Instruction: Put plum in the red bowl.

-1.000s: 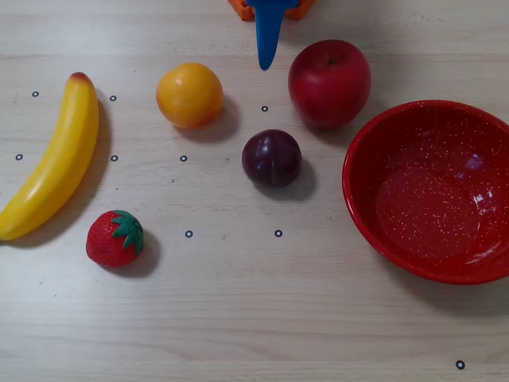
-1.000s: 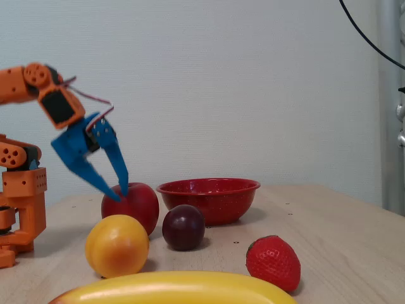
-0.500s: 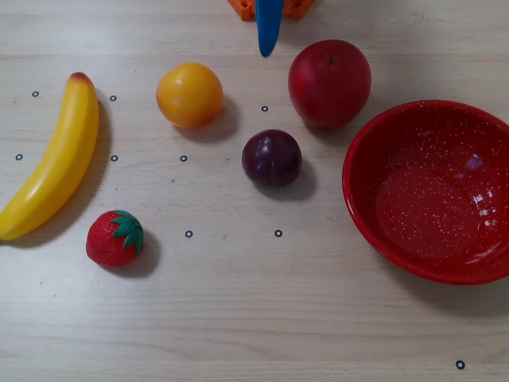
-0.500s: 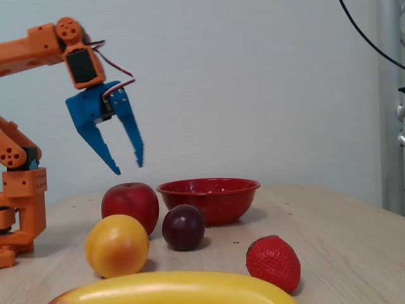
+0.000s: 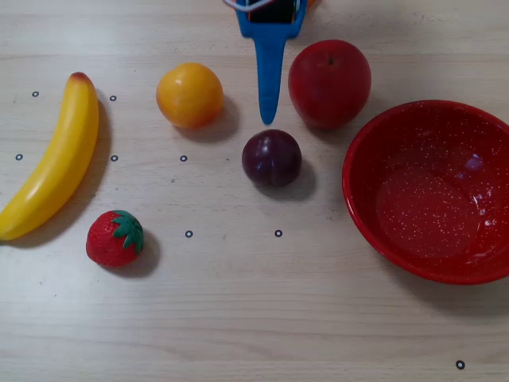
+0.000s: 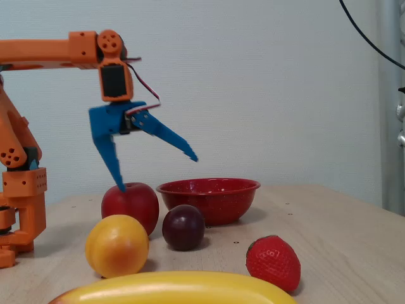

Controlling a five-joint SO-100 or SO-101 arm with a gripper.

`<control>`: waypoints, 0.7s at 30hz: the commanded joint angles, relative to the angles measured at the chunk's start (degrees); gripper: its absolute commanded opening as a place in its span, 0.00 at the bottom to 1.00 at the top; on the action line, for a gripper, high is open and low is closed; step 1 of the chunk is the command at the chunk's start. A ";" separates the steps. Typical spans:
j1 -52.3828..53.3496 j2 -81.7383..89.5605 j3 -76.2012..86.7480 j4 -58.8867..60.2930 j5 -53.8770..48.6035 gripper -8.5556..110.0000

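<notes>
Where plum (image 5: 272,157) sits: apple (image 5: 329,83) adj.

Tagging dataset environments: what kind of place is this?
Probably a hobby or lab tabletop rig: light wood table with small ring markers, toy fruit like the banana and plum, plain white wall behind.
</notes>
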 commanded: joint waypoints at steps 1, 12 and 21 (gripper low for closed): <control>-0.26 -0.62 -5.36 -3.16 -0.79 0.53; 0.26 -10.99 -6.50 -9.67 0.62 0.56; 0.62 -20.13 -12.04 -12.66 0.26 0.56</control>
